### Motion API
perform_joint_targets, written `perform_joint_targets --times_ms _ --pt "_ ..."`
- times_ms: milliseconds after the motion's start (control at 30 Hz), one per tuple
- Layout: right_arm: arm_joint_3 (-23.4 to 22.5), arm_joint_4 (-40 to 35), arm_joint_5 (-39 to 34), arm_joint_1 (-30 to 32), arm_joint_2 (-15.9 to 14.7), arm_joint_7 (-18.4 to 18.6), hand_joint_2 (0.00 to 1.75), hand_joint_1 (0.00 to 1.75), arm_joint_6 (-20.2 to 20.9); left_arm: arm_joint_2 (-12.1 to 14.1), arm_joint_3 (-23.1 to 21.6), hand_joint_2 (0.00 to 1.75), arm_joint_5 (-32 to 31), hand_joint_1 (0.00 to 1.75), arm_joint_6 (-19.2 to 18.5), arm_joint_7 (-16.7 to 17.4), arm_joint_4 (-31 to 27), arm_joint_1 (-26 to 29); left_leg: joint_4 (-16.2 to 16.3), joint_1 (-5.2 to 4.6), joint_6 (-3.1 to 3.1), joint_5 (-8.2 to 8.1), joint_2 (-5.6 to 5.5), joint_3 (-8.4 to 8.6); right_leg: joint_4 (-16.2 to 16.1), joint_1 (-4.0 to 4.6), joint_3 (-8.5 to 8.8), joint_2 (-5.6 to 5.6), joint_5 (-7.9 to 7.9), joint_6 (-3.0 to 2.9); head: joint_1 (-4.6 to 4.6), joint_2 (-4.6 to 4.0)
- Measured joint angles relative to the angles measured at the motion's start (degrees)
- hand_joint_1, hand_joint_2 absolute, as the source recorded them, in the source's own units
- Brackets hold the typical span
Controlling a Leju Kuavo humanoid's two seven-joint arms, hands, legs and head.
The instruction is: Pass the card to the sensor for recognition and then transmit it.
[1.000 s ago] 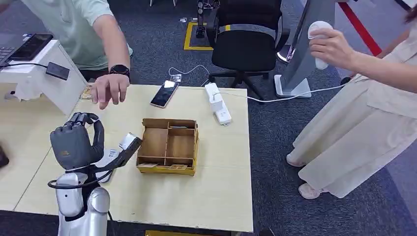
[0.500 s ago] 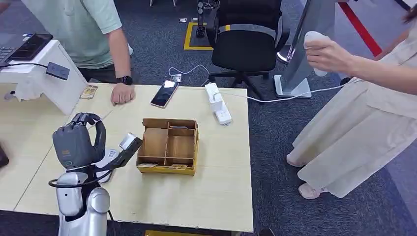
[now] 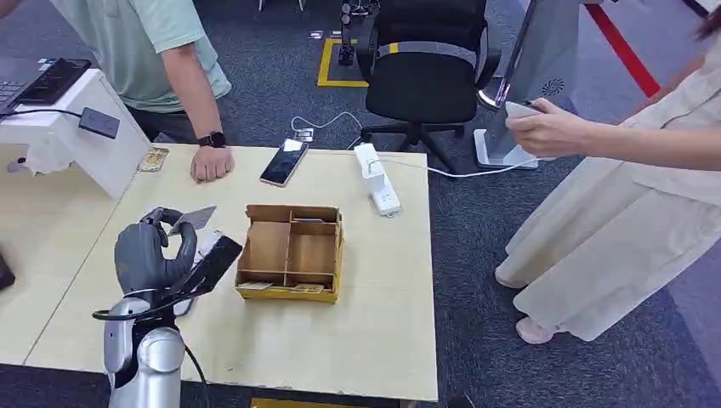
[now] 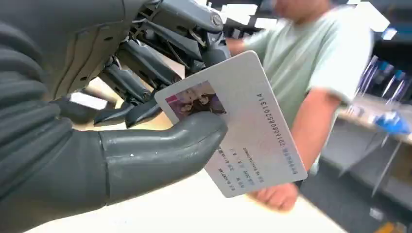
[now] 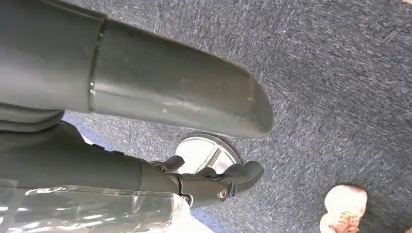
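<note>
Grey left robot hand (image 3: 151, 252) now pinches the card (image 3: 194, 219) between thumb and fingers; half a second ago it already held the card. Wrist view confirms it: thumb (image 4: 160, 150) pressed on the printed face of the card (image 4: 238, 126), dark fingers behind it, most of the card sticking out free. The hand has also turned a little, and the card sits up off the desk (image 3: 374, 323), just beside the box's near-left corner. Pick-up looks done; the pass to the sensor looks like the step in hand.

Right robot hand (image 5: 214, 182) hangs over the carpet, fingers open, nothing in them.

Beyond the box, a person in a green shirt rests a curled hand (image 3: 211, 161) on the desk edge, same spot as before, next to a phone (image 3: 284, 161). A power strip (image 3: 377, 180) lies past the box's far-right corner.

Farthest from the box, off the desk, a second person has brought a hand (image 3: 548, 129) down from up high and now holds a pale device (image 3: 520, 110) lower, by the grey stand (image 3: 531, 68). Cannot tell if that device is the sensor. Grip on the card is only at one corner, so slip risk during the reach.
</note>
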Motion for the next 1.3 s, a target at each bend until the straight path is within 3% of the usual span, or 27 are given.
perform_joint_targets --times_ms 33,100,167,733,1000,1300 --pt "0.00 0.00 0.00 0.01 -0.02 0.00 0.00 0.00 0.02 0.00 0.00 1.75 1.99 1.75 -1.72 0.26 0.06 0.19 0.00 0.00 0.00 0.00 0.00 0.00 0.00 0.00 0.00 0.00 0.00 0.00 0.00 0.00" --pt "-0.04 -0.02 0.00 0.03 -0.07 -0.02 0.00 0.00 0.37 -0.11 3.96 1.75 13.96 1.75 -11.32 2.67 1.82 1.09 0.00 0.00 0.00 0.00 0.00 -0.01 0.00 0.00 0.00 0.01 0.00 0.00 -0.02 0.00" --pt "-0.04 -0.02 0.00 0.04 -0.13 -0.02 0.00 0.00 0.37 -0.18 5.66 1.75 15.97 1.75 -13.09 3.41 2.60 1.43 0.00 0.01 0.00 0.00 0.01 0.00 0.00 0.00 -0.01 0.02 0.00 0.00 0.00 0.00" --pt "-0.02 -0.02 0.00 0.10 -0.24 0.00 0.00 0.00 0.42 -0.46 11.52 1.75 15.05 1.75 -11.36 3.15 4.46 1.94 0.00 0.00 0.00 0.00 0.01 0.00 0.00 0.00 0.00 0.01 0.00 0.00 -0.02 0.00" --pt "0.00 -0.02 0.00 0.07 -0.24 -0.07 0.00 0.00 0.44 -0.79 14.14 1.75 18.78 1.75 -15.18 4.24 5.09 1.98 -0.01 0.01 0.00 0.00 0.01 0.00 0.00 0.00 0.00 0.01 0.00 0.00 0.00 0.02" --pt "0.04 -0.02 0.00 -0.01 -0.31 -0.11 0.00 0.00 0.44 -0.96 15.74 1.75 21.09 1.75 -16.26 4.44 6.64 2.00 -0.01 -0.01 0.00 0.00 -0.01 -0.01 0.00 0.00 0.01 0.00 0.00 0.00 0.00 0.00"
